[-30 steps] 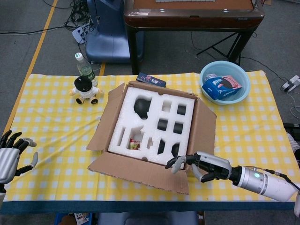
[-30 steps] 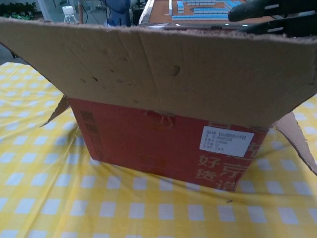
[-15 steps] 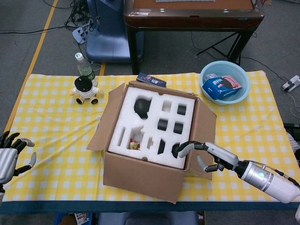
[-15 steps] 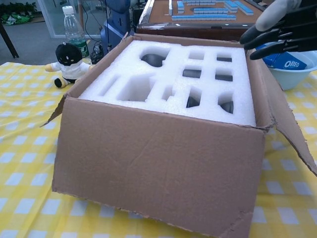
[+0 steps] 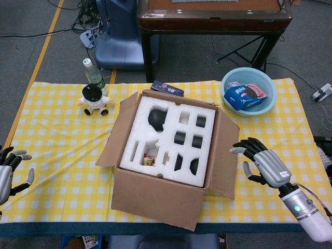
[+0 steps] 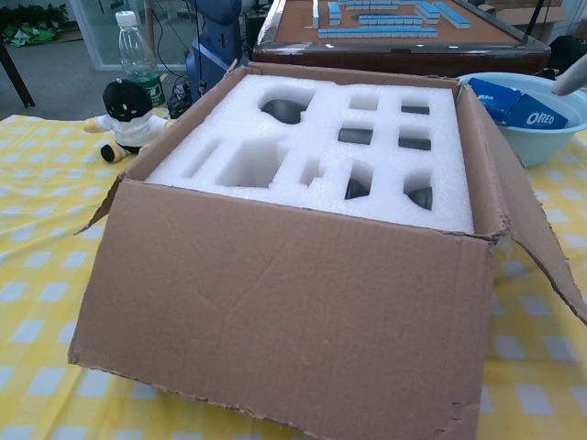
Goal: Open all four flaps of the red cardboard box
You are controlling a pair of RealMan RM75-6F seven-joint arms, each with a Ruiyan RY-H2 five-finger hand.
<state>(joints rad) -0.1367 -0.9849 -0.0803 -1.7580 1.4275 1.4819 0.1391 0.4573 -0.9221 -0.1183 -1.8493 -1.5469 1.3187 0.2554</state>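
Head view: high, looking down on the whole table (image 5: 57,135). Chest view: low, close, facing forward. Both share the box (image 5: 171,155).

A table (image 5: 62,155) under a yellow-checked cloth (image 5: 275,171) carries the box (image 5: 166,155) at its middle. At ten o'clock from the box stands a toy figure (image 5: 94,99), with a bottle (image 5: 93,75) just behind it. At twelve o'clock lies a dark packet (image 5: 167,88), touching the box. At two o'clock sits a blue bowl (image 5: 231,78).

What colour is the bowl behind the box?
Light blue; the bowl shows best in the head view.
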